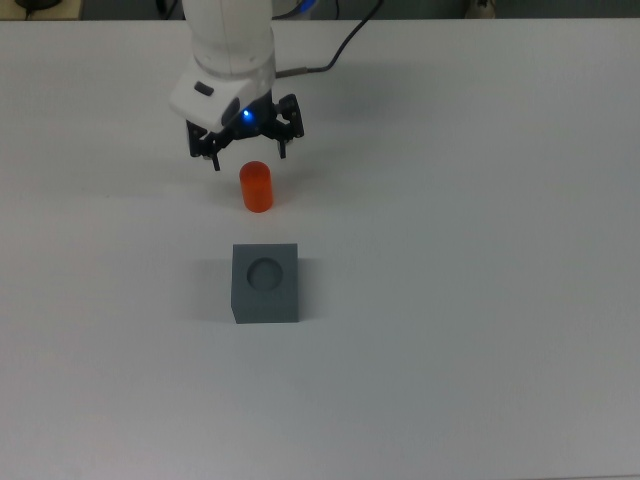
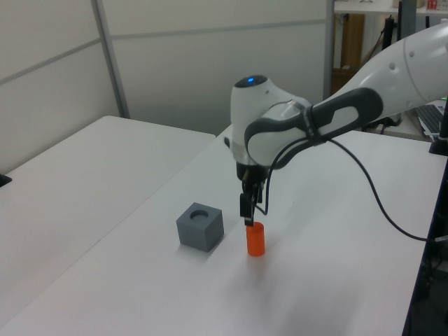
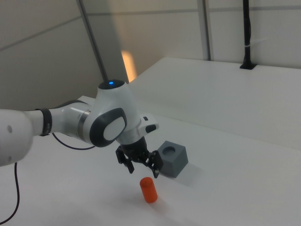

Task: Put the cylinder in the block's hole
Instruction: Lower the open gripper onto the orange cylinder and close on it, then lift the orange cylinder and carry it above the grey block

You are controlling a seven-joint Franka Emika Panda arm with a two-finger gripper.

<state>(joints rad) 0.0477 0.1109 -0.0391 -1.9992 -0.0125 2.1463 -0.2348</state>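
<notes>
Cylinder (image 1: 257,187) stands upright, axis vertical, fully visible; gripper (image 1: 248,157) above it, fingers spread wide, holding nothing; block (image 1: 265,283) apart.

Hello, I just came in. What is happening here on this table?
A white robot arm is going for the orange cylinder, which stands upright on the white table. Its hand hangs open just above the cylinder and holds nothing. The grey block sits nearby, apart from the cylinder, and the round hole in its top is empty. So the cylinder is not yet picked up, and nothing has gone into the block.
</notes>
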